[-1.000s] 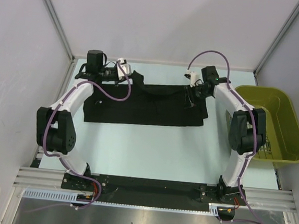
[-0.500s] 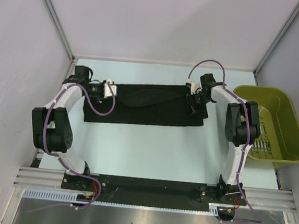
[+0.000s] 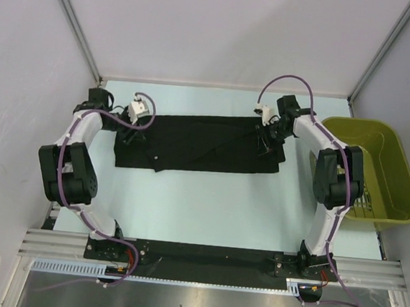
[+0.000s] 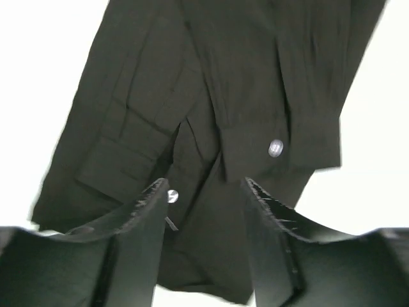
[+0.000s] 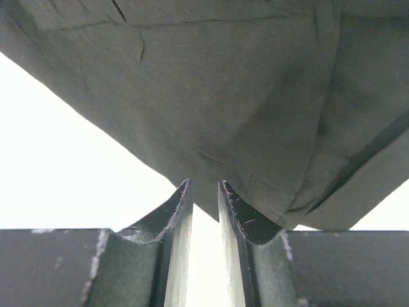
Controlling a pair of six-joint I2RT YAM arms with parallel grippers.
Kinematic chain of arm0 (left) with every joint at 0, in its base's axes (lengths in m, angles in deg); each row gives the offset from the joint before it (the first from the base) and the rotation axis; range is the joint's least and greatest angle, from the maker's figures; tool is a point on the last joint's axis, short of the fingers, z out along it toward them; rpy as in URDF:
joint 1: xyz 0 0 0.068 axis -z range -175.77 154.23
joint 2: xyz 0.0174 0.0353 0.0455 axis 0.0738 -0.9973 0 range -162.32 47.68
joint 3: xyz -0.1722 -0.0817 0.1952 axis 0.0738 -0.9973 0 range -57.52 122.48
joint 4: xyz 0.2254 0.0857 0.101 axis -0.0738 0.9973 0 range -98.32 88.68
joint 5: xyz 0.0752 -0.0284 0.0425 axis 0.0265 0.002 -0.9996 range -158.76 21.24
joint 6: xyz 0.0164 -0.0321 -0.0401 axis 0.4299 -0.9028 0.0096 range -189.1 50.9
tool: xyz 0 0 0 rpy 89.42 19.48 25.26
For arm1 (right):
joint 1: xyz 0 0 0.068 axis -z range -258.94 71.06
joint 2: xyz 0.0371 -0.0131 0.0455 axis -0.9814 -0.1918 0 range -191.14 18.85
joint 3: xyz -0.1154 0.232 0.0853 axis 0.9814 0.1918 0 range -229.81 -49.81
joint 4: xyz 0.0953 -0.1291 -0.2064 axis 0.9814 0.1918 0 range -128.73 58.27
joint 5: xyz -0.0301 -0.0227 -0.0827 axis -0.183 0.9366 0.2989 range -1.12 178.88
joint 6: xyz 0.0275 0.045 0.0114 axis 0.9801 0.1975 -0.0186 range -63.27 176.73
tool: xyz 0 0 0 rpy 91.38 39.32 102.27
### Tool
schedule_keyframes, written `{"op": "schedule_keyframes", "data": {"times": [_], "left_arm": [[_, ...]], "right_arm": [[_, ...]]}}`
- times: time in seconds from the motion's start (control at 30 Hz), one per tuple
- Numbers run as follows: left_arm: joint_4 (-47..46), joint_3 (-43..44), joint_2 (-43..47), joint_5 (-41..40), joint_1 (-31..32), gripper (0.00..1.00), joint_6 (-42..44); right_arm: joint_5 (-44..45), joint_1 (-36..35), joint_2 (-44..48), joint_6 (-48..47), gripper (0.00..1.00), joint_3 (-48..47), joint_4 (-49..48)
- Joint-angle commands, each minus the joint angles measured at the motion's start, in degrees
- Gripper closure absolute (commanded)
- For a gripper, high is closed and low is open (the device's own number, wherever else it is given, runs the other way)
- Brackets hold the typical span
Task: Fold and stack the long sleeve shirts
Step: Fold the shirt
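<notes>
I am looking down on a pale mint-green flat table top boxed in by plain grey-white wall panels that meet at slanting aluminium corner posts. A silver aluminium rail runs along the near edge, where both arm bases are bolted. The black soft-fabric long sleeve shirt lies across the far half of the table as a long flat band running left to right, with bare table on all sides of it. An olive-green plastic basket sits at the right edge of the table, apart from the shirt's right end. The left gripper is at the shirt's left end. In its wrist view the left gripper has its jaws spread wide over the cloth with nothing pinched between them, and below it I see a folded cuff with a pale round button. The right gripper is over the right end of the shirt. From its own camera the right gripper shows jaws drawn narrow, with a point of the shirt at their tips. I cannot tell whether that point is clamped or only lies behind them.
</notes>
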Motion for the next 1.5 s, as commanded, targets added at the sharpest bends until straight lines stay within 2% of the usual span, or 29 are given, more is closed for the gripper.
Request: {"op": "schedule_keyframes", "data": {"times": [0.0, 0.13, 0.27, 0.63, 0.73, 0.83, 0.87, 0.93, 0.97, 1.0, 1.17, 1.3, 1.47], "left_arm": [[1.5, 4.0, -4.2, -0.1, 1.1, 0.44, -29.9], [0.0, 3.2, -7.2, -3.6, 2.2, 0.44, -39.1], [-1.7, 4.3, -11.1, -5.7, 2.4, 0.45, -43.2], [-2.4, 6.1, -17.5, -12.1, 3.9, 0.45, -46.1], [-2.4, 6.1, -17.5, -11.2, 4.1, 0.45, -45.5], [-1.5, 6.5, -17.0, -8.5, 4.2, 0.61, -45.2], [-1.0, 7.0, -16.7, -7.9, 4.2, 0.73, -45.0], [0.4, 7.8, -15.9, -7.1, 4.2, 0.84, -44.4], [0.9, 8.9, -15.4, -7.7, 4.1, 0.95, -44.3], [1.8, 9.6, -15.2, -8.5, 4.2, 0.99, -44.0], [5.5, 17.6, -15.9, -19.8, 3.7, 1.00, -40.2], [7.3, 23.1, -20.1, -25.6, 3.6, 1.00, -37.5], [8.0, 30.0, -25.0, -27.6, 3.7, 0.99, -37.8]], "right_arm": [[1.0, 0.1, -1.3, 0.3, 0.72, -3.3, 0.0], [1.4, -0.3, -2.7, 0.5, 0.73, -3.7, -0.5], [2.9, -0.8, -4.6, 1.4, 0.74, -3.5, -0.6], [4.2, 0.0, -7.1, 4.0, 0.75, -2.9, -0.5], [4.4, -0.2, -7.5, 3.7, 0.75, -2.7, -0.5], [5.1, -0.4, -7.8, 3.4, 0.75, -2.7, -0.2], [5.5, -0.5, -8.2, 3.4, 0.75, -2.7, -0.2], [6.5, -0.5, -8.6, 3.3, 0.76, -2.7, -0.2], [6.7, -0.5, -9.0, 3.3, 0.76, -2.8, -0.3], [7.0, -0.4, -9.3, 3.2, 0.76, -2.9, -0.3], [8.8, -0.3, -9.7, 2.7, 0.78, -3.0, 0.2], [8.9, -0.1, -9.9, 2.8, 0.78, -3.6, 0.1], [7.8, 0.2, -8.8, 2.9, 0.79, -4.0, 0.3]]}}
